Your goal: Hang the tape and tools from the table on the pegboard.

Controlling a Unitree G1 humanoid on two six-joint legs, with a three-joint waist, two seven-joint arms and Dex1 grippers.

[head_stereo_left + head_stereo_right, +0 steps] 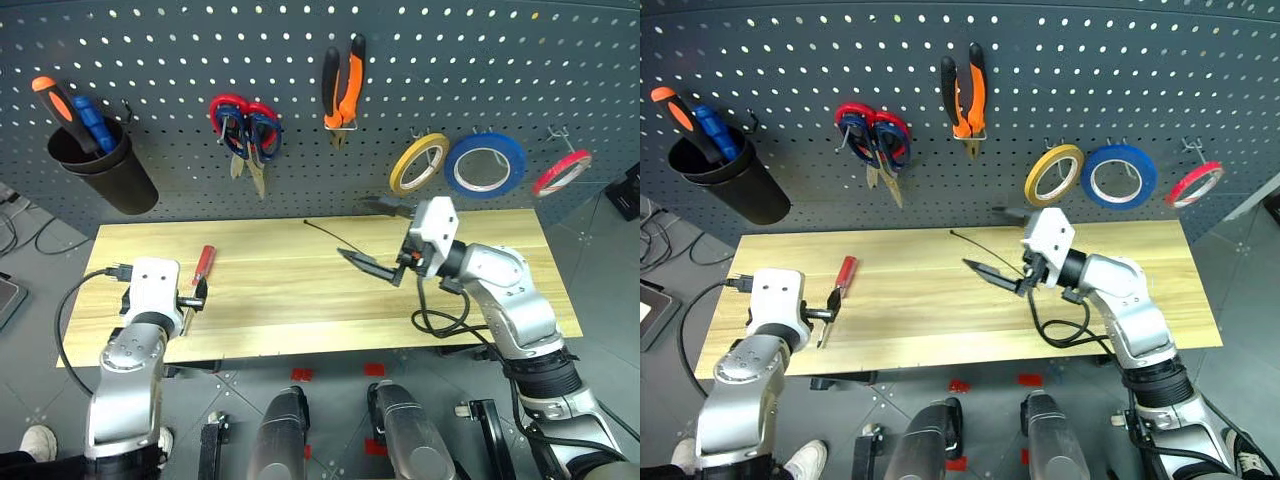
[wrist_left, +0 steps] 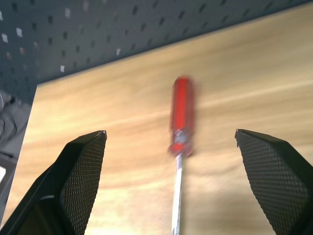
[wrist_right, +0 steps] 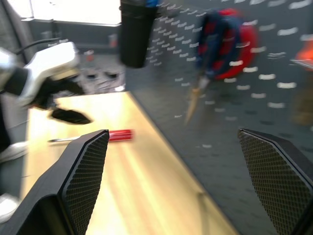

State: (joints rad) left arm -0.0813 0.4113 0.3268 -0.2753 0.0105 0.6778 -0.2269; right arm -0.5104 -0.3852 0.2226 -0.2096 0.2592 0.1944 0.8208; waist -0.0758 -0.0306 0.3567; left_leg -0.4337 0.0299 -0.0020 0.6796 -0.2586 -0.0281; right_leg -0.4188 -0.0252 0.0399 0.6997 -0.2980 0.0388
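Two hands hover over the tabletop [image 1: 300, 300], both spread wide and empty; our left hand [image 1: 193, 301] sits low at the left end, its fingers either side of the screwdriver's steel shaft; the screwdriver [image 1: 203, 264] lies flat on the wood, red handle toward the pegboard [image 1: 300, 60]; our right hand [image 1: 385, 240] points leftward above the middle; on the pegboard hang the pliers [image 1: 343, 85], the scissors [image 1: 247, 135] and the red tape [image 1: 562, 172].
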